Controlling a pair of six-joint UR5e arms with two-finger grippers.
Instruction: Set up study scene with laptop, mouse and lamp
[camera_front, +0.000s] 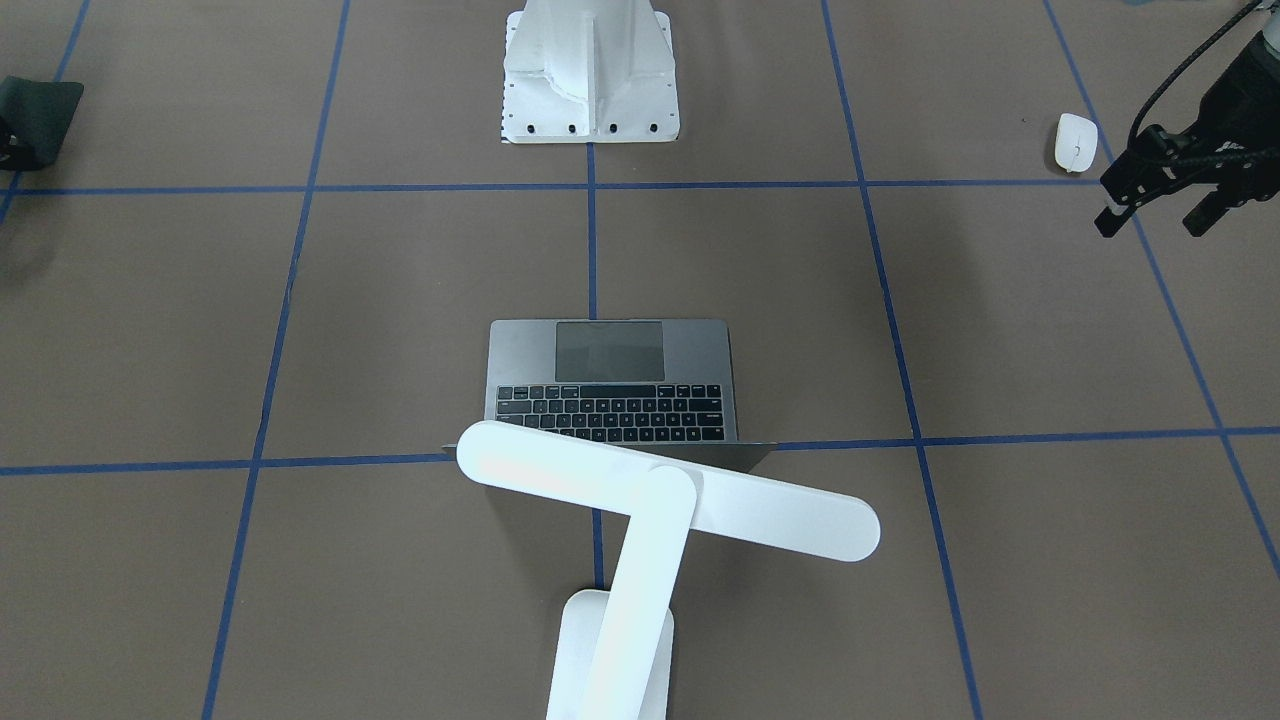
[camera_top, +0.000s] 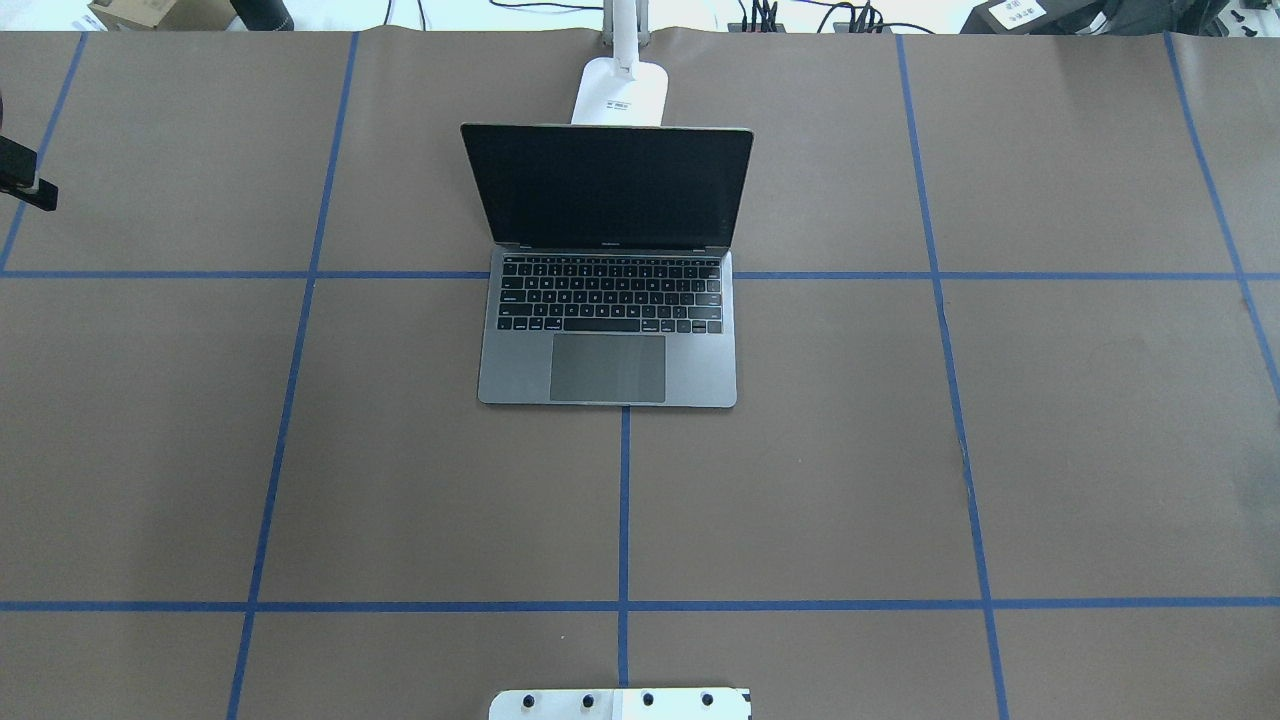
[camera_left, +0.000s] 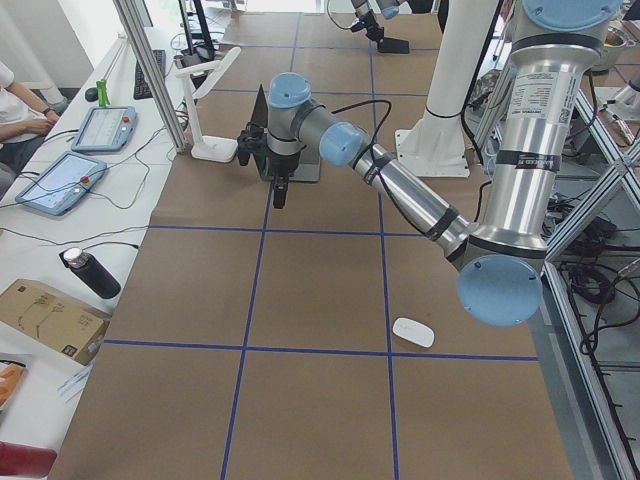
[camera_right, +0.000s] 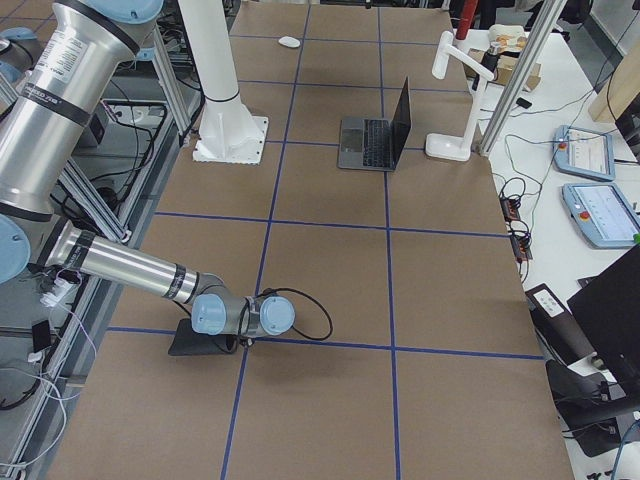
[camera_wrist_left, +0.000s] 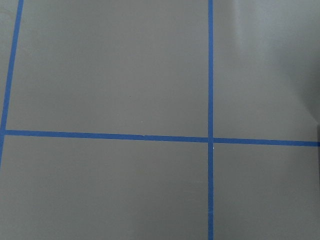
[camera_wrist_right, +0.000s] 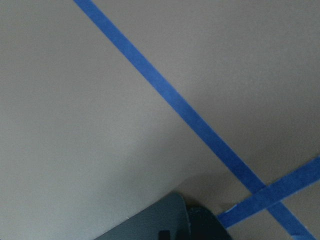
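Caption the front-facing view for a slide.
White lamp fronts the open laptop; the mouse lies apart near the left pincer.

Nothing can be read. The lamp (camera_top: 621, 88) base bears a small sticker (camera_top: 620, 104), the laptop (camera_top: 608, 300) a mark (camera_top: 611, 243) under its screen — both too small.

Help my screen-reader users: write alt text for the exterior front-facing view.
An open grey laptop sits mid-table, with the bar head of the white lamp crossing over its screen edge. A white mouse lies at the picture's upper right, near the open left gripper.
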